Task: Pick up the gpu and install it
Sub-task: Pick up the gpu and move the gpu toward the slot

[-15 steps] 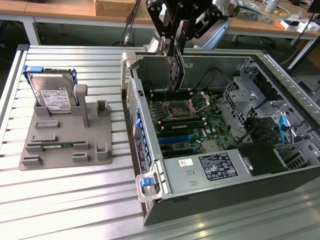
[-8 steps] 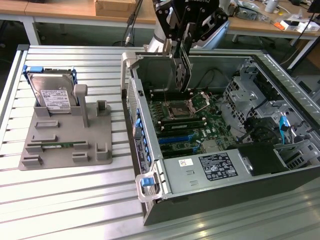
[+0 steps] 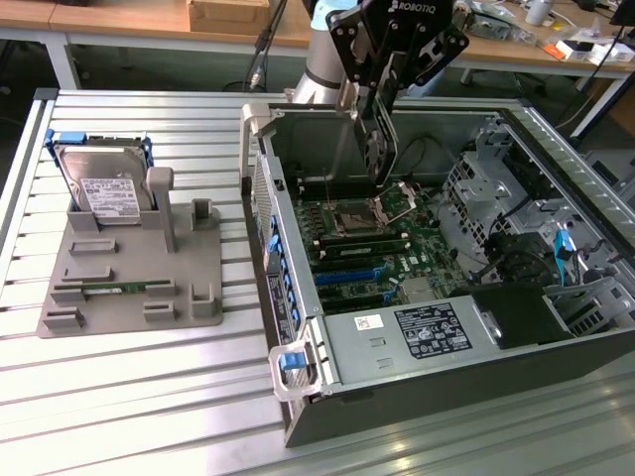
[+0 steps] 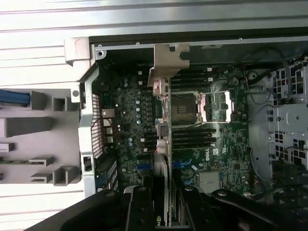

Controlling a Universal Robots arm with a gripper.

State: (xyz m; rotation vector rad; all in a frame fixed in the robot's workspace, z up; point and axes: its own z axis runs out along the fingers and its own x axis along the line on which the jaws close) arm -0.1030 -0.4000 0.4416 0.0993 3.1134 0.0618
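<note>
Seen in ext. view: gripper (image 3: 381, 91) pinched narrow on the gpu (image 3: 376, 149), fingers pressed on both flat faces near the card's upper edge. Held on edge, hanging straight down below the fingers, silver end bracket toward the ext. view's left, dark board just right of it. Hovering inside the outline of the open pc case (image 3: 298, 327), lower edge above the motherboard (image 3: 392, 260) and apparently clear of it, approx. over the cpu socket (image 3: 355, 220). Not yet seated in a slot.

Same grip in wrist view: gripper (image 4: 166, 207) w/ black fingers (image 4: 140, 211) either side of the gpu (image 4: 167, 67). Card seen edge-on as a thin strip running away from the camera, bracket at the far end, near the case's rear wall. Motherboard, cpu socket and memory slots spread out beneath.

Elsewhere in ext. view: power supply (image 3: 429, 332) w/ black label along the case's near side. Off to the ext. view's left, well apart from case and gripper: grey fixture (image 3: 119, 302) on the slatted metal table (image 3: 129, 407). On it, hard drive (image 3: 104, 188) standing upright in a blue frame at the back, green memory stick (image 3: 114, 289) lying flat nearer the front.
</note>
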